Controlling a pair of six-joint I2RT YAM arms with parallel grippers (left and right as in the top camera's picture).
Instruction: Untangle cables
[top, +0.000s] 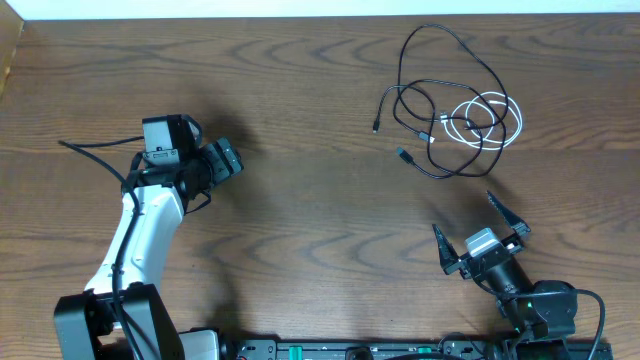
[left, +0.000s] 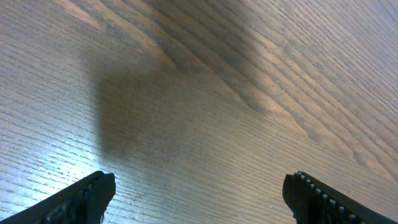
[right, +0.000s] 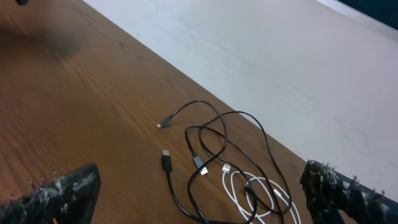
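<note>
My left gripper (left: 199, 182) and right gripper (top: 464, 213) both gape wide, empty. The black cable (top: 440, 27) loops across the coiled white cable (right: 231, 188) on the wooden table's (top: 300, 90) far right side, near my right gripper. They look light, limp and thin, so I'd pinch the free black plug end (right: 166, 159).

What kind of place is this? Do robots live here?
Probably a robot lab: a left arm and right arm sit at a wooden table, with a black cable and white cable tangled together.
</note>
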